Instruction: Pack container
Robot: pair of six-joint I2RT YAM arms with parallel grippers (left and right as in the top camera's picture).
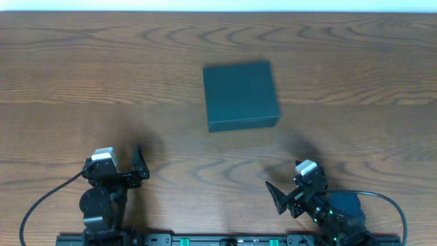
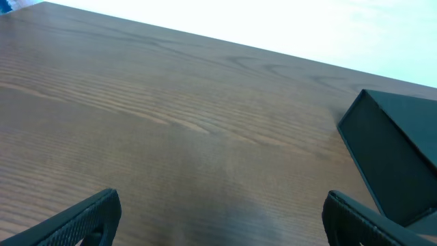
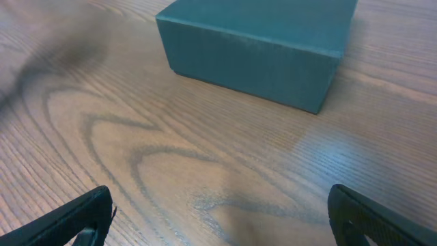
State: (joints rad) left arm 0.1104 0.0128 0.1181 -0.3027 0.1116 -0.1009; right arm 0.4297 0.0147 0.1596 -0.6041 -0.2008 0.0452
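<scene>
The container (image 1: 240, 94) is a dark green-black box, closed, sitting on the wooden table a little above the middle. It shows at the right edge of the left wrist view (image 2: 399, 154) and at the top of the right wrist view (image 3: 259, 37). My left gripper (image 1: 136, 166) rests near the front left, open and empty, its fingers wide apart over bare wood (image 2: 222, 219). My right gripper (image 1: 283, 195) rests near the front right, open and empty (image 3: 218, 219), pointing toward the box.
The wooden table (image 1: 82, 75) carries nothing else in view. A white strip runs along its far edge (image 1: 218, 5). Black cables (image 1: 41, 205) loop from the arm bases at the front edge.
</scene>
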